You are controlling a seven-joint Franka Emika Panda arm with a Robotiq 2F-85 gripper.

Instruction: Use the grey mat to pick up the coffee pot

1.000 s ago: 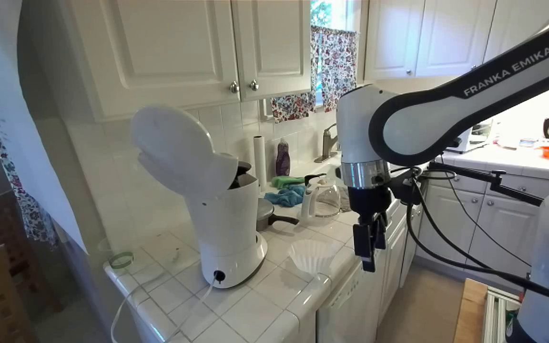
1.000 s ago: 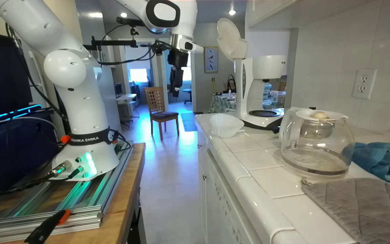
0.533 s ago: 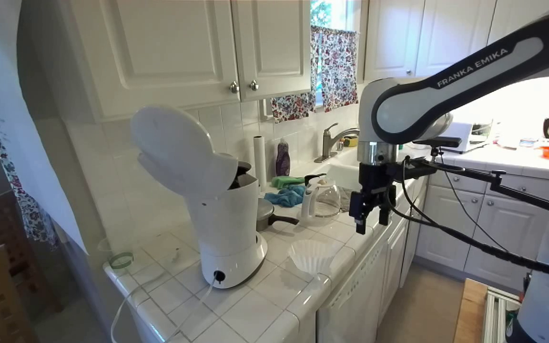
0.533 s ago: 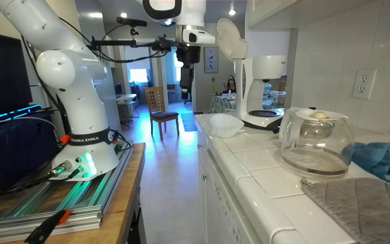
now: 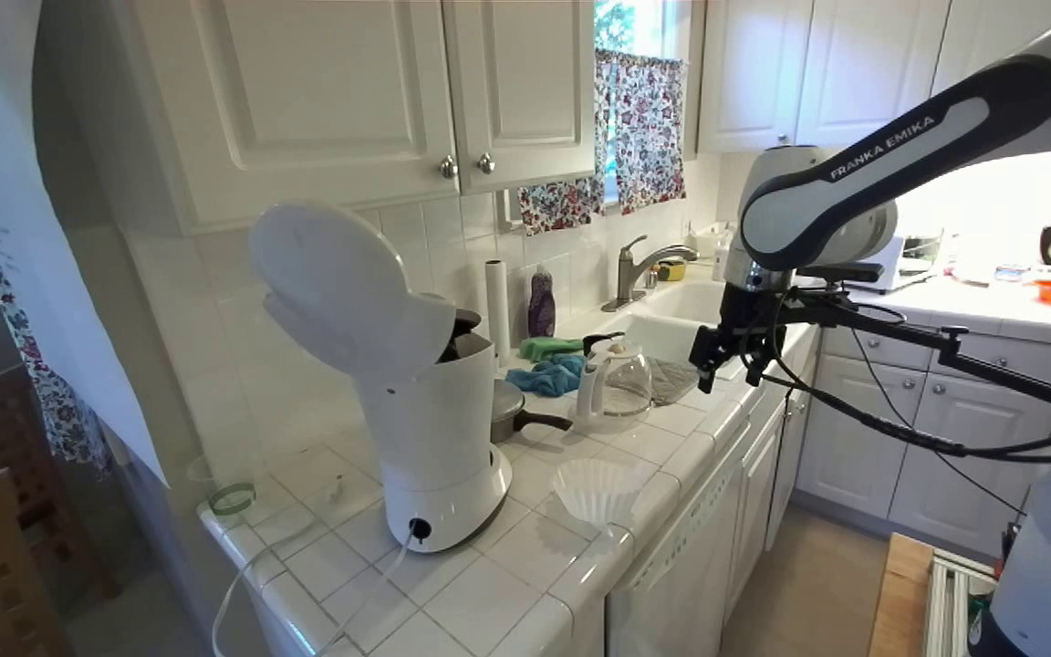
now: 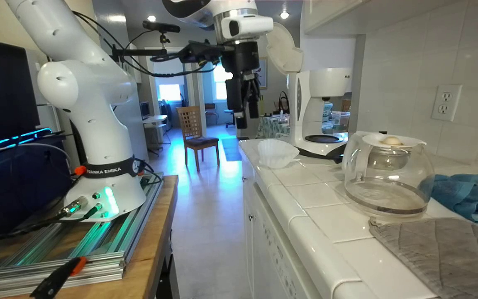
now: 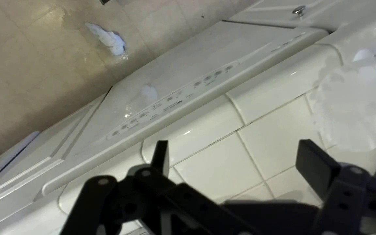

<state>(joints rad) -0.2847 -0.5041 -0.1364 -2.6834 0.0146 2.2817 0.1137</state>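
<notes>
Reference point: the glass coffee pot (image 6: 388, 176), upright on the tiled bench (image 6: 330, 226), white lid on. Same spot as one second ago. The quilted grey mat (image 6: 442, 253) lies flat just beside the pot, likewise unshifted; whether they touch cannot be told.

Change noted: Franka arm (image 6: 98, 137) only. One second back its fingers (image 6: 234, 93) were farther from the pot and overlapped each other in both exterior views. Now they hang in the air nearer the pot, though well apart from it, and have turned so that each shows separately. In an exterior view the arm's shift has uncovered more of the mat and of the sink (image 5: 658, 339) beyond the pot.

Fingers: spread wide, holding nothing; bench tiles show through the gap in the wrist view.

Unchanged: blue cloth (image 6: 471, 199) near the pot; white coffee maker (image 6: 328, 83), lid raised, well apart from the pot; grey saucepan (image 5: 505, 401) between coffee maker and pot; paper coffee filter (image 6: 278, 153) on the coffee maker's side of the pot.
</notes>
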